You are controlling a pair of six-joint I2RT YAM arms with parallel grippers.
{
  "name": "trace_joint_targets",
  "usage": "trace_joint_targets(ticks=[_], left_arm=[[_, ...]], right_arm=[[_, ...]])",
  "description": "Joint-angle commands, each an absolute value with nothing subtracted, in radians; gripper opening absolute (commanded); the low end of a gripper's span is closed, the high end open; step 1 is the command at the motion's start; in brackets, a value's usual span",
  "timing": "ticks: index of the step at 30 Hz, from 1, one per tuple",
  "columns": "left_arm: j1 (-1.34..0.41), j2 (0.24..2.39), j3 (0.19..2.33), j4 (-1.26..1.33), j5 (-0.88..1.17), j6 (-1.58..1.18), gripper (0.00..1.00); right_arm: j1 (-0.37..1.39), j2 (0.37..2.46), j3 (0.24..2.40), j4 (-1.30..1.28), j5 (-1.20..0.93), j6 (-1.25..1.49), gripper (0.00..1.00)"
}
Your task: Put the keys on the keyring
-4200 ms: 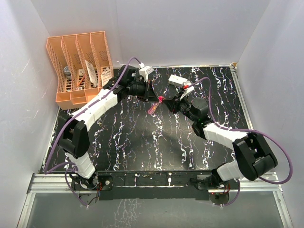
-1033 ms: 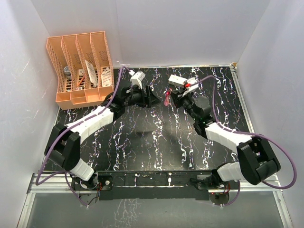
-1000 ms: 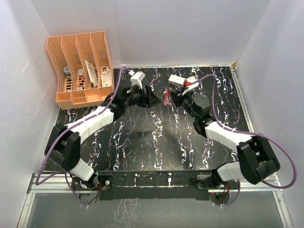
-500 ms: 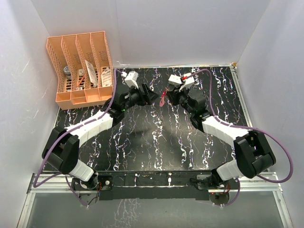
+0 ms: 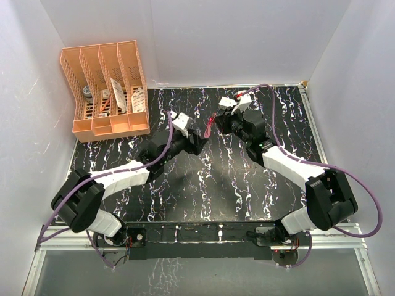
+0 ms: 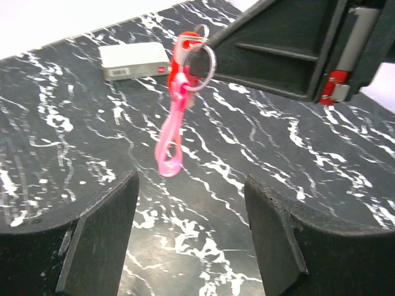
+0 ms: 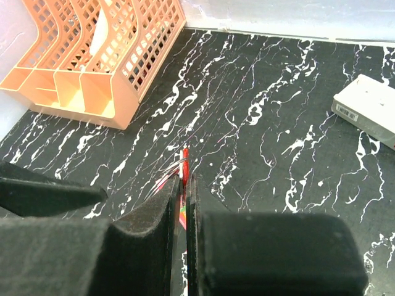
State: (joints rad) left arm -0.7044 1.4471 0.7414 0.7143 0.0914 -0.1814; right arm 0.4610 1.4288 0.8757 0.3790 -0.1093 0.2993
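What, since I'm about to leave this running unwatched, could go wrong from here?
The right gripper pinches the red key only at its very tips, in mid-air; a tug could pull it free and drop the keyring. The pink tag hangs loose before the open left gripper; closing there may catch the tag rather than the thin ring.

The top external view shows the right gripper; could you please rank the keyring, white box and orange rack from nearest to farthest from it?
1. keyring, held in the right gripper.
2. white box, just beyond it.
3. orange rack, far-left corner.
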Motion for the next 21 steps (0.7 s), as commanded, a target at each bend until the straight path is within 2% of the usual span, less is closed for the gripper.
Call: trace_joint_targets(ticks=[1,8,21], left_arm=[[-0.715,1.400,0.675,0.927,-0.014,0.012,0.66],[-0.744,1.485,0.701,1.057,-0.076,0.174,0.66],[-0.800,1.592,0.665,1.331,0.052,0.387,0.68]], right_arm=[[0.464,1.416,0.927,0.374,-0.130,0.325,0.00],[0.465,1.415,0.935,0.338,-0.155,0.327,0.00],[0.464,1.410,0.940,0.326,-0.183,0.333,0.00]])
